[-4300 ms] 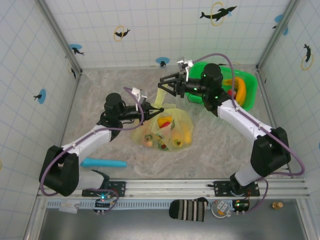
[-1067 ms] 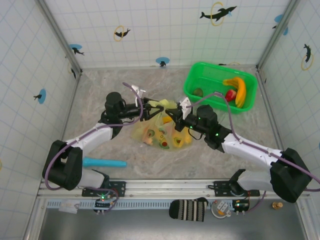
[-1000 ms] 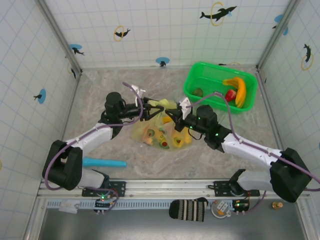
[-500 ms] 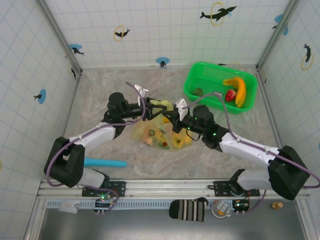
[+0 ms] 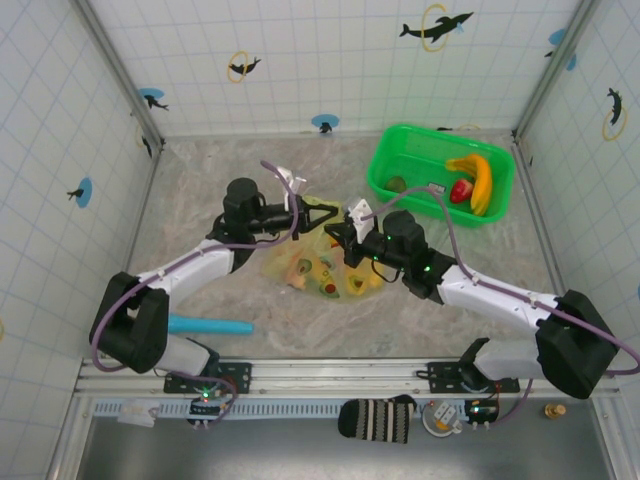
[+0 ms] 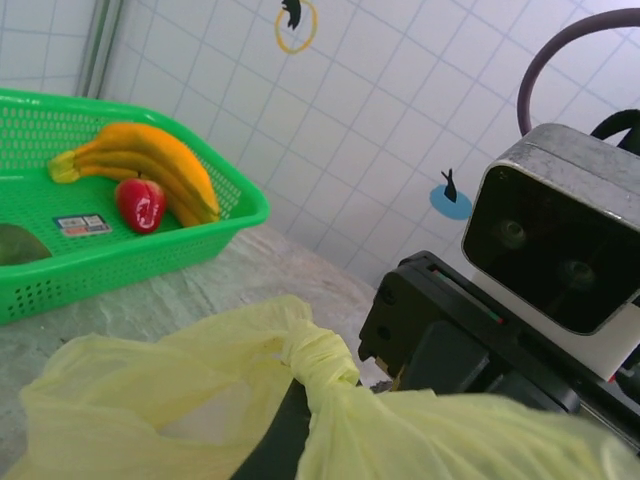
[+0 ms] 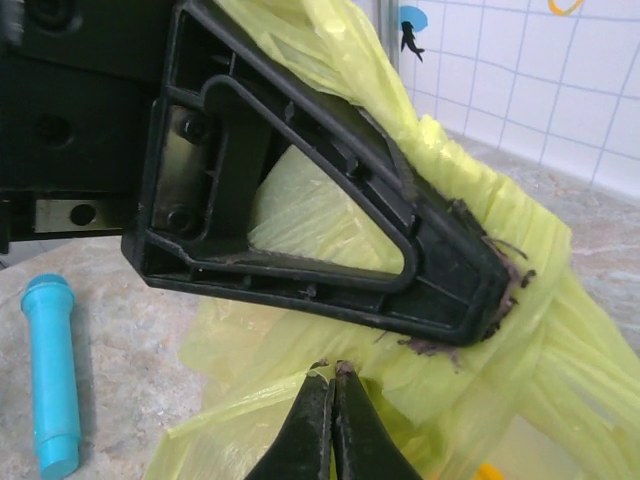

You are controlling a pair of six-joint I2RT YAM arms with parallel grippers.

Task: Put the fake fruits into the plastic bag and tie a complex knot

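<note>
Plastic bag (image 5: 318, 268) clamped in left fingers (image 7: 440, 258), arm (image 5: 190, 265) extended inward

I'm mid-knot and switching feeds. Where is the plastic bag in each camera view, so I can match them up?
Top external: the plastic bag sits at the centre of the picture, fruit showing through it.
Left wrist: the plastic bag runs across the bottom, its twisted neck at bottom centre.
Right wrist: the plastic bag lies from centre to the right edge as bunched yellow film.
Shared landmark: the marbled table beneath it.
</note>
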